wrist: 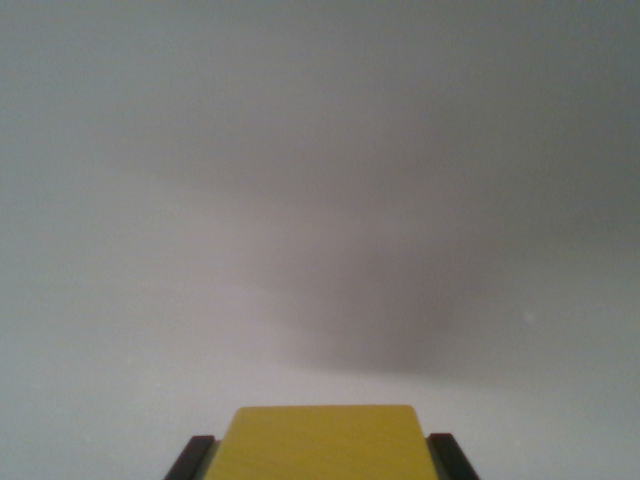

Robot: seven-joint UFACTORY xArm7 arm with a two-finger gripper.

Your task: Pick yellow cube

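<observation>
One yellow cube [322, 442] in sight, at the near bottom edge of the wrist view, centred. Two dark fingertips [192, 458] flank it, one on the left face, one on the right, both apparently touching; the gripper [322, 458] reads as clamped on the cube, squared to grip flat faces. Beyond lies a plain grey surface [320, 200], blurred, with a soft shadow to the right. Lifted or resting: cannot tell. No other objects counted.
</observation>
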